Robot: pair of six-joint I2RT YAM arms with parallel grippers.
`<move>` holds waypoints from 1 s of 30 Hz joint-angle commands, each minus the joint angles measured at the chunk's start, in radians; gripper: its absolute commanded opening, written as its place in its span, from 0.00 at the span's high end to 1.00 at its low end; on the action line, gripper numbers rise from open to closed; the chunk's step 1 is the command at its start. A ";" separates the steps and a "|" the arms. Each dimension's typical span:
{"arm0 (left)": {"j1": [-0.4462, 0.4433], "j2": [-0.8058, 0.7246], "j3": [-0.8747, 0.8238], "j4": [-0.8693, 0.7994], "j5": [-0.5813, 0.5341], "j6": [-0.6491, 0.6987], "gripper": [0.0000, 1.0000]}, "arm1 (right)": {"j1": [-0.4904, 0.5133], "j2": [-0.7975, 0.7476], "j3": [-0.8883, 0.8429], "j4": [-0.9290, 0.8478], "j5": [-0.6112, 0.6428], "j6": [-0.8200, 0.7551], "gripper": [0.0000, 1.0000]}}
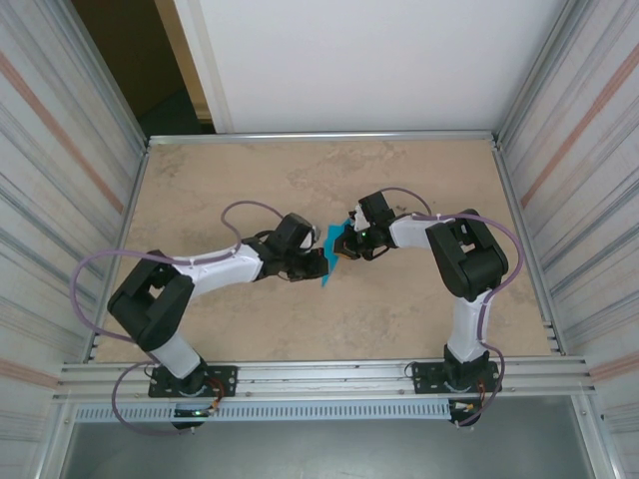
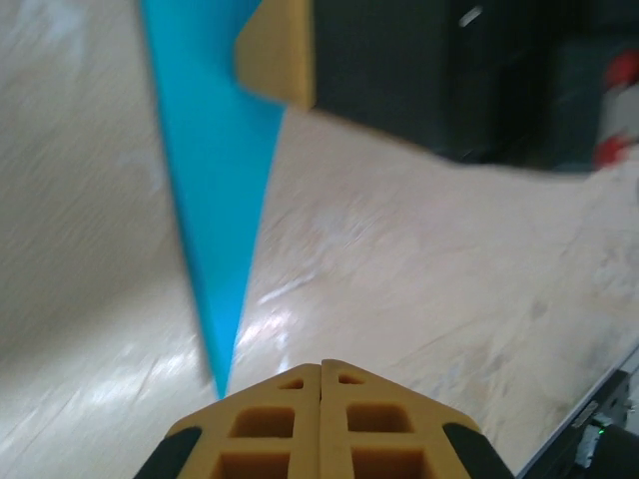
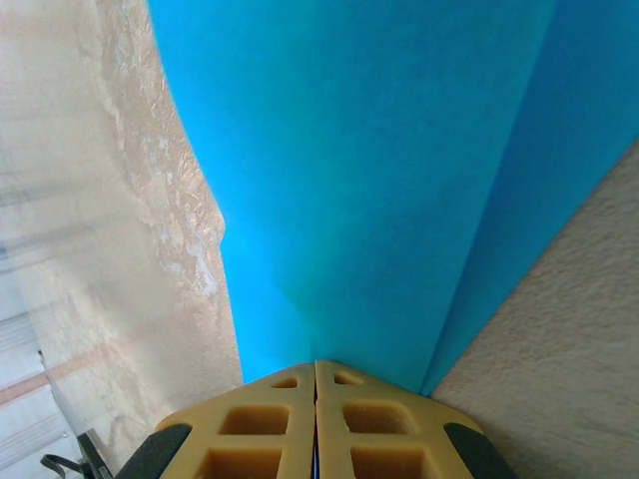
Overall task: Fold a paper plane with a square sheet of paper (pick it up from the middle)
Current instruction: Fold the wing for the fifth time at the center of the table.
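The bright teal sheet of paper, folded into a narrow pointed paper plane [image 1: 328, 253], lies mid-table between the two grippers. My right gripper [image 1: 345, 243] is shut on it; in the right wrist view the creased teal paper [image 3: 379, 180] spreads out from the closed yellow fingertips [image 3: 316, 362], with a teal edge showing in the slit between them. My left gripper [image 2: 321, 364] is shut with nothing between its pads. The paper's sharp tip [image 2: 215, 200] ends just left of those fingertips. One of the right gripper's yellow fingers [image 2: 280, 50] presses the paper's upper part.
The beige stone-patterned table [image 1: 419, 319] is bordered by metal rails and corrugated side walls [image 1: 60, 150]. A white panel [image 1: 359, 60] stands behind the far edge. Both arms reach inward from their bases at the near edge, with purple cables looping over them.
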 commanded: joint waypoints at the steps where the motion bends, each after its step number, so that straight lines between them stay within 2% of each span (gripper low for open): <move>1: 0.006 0.074 0.052 0.031 0.011 0.031 0.94 | 0.010 0.066 -0.037 -0.102 0.126 0.020 0.93; 10: 0.015 0.202 0.084 0.042 0.005 0.021 0.96 | 0.007 0.042 -0.039 -0.096 0.108 0.019 0.93; 16: 0.021 0.200 0.033 0.049 -0.012 0.013 0.97 | -0.001 0.012 -0.029 -0.101 0.098 0.010 0.93; 24: 0.027 0.134 0.038 0.113 0.026 0.015 0.95 | 0.000 0.022 -0.028 -0.109 0.096 0.001 0.93; 30: 0.052 0.186 0.068 0.112 0.031 0.018 0.93 | -0.002 0.023 -0.033 -0.099 0.090 0.005 0.93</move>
